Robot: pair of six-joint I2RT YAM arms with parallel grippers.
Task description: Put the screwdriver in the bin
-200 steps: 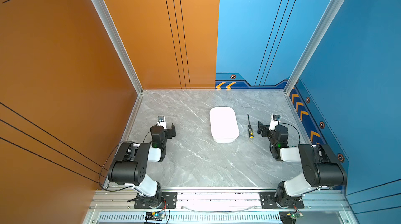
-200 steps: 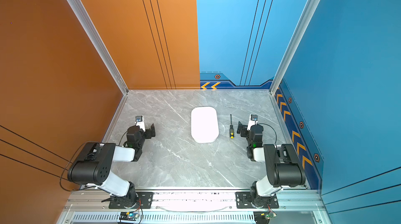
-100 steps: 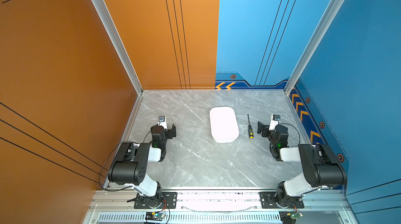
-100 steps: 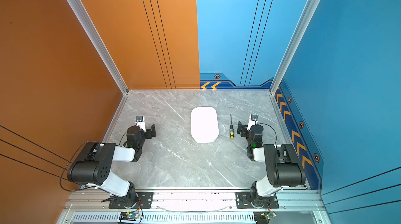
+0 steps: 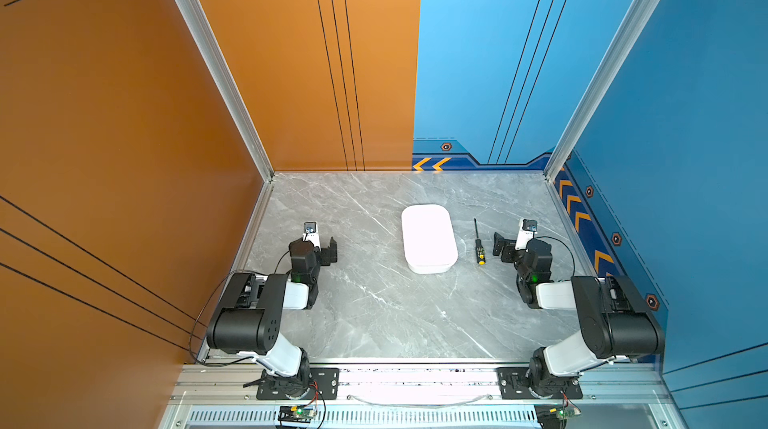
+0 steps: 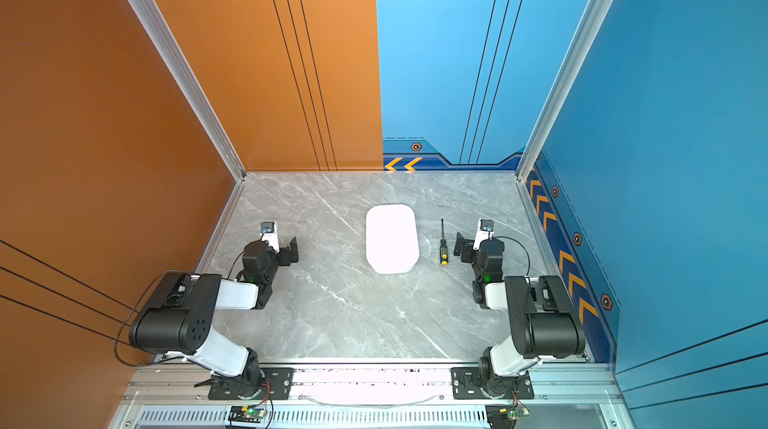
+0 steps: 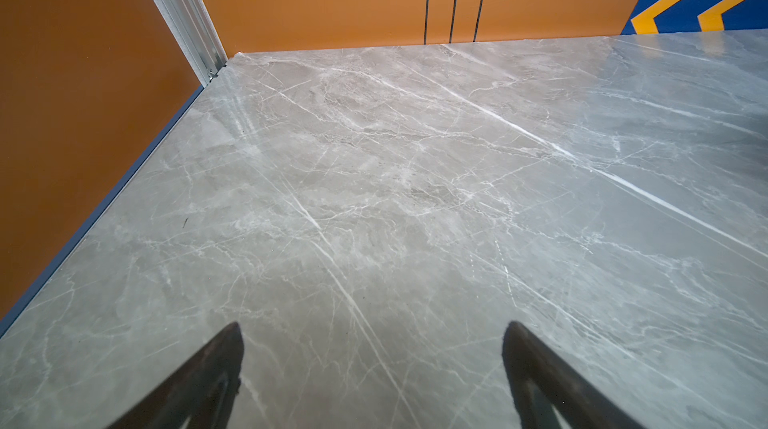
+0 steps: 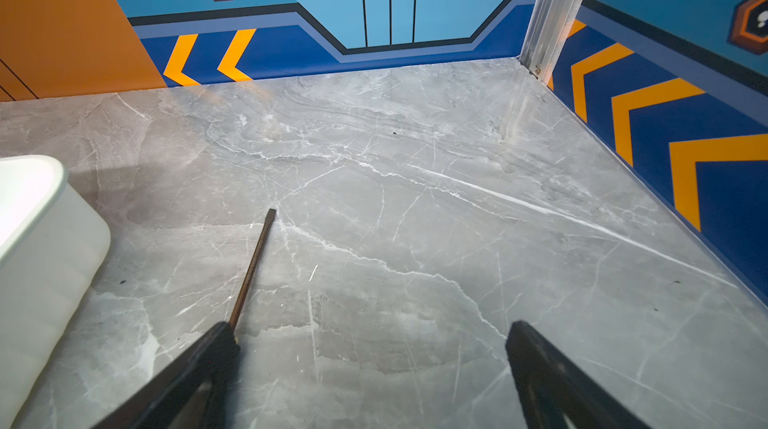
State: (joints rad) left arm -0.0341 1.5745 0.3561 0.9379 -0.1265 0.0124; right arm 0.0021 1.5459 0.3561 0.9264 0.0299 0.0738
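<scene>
On the table (image 5: 374,314), in a top view, we find the screwdriver (image 5: 478,242) lying flat between the bin (image 5: 430,268) and the right gripper (image 5: 500,246), touching neither. In the right wrist view its jaws gape empty, one finger (image 8: 199,364) hiding the handle. In the left wrist view the left gripper (image 7: 372,331) gapes over bare stone. We judge the pick unstarted: next, straddle the handle and close.

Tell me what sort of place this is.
Probably a robot test booth: left arm and right arm bolted to a metal rail, a marble-look table, orange panels and blue panels around it.
</scene>
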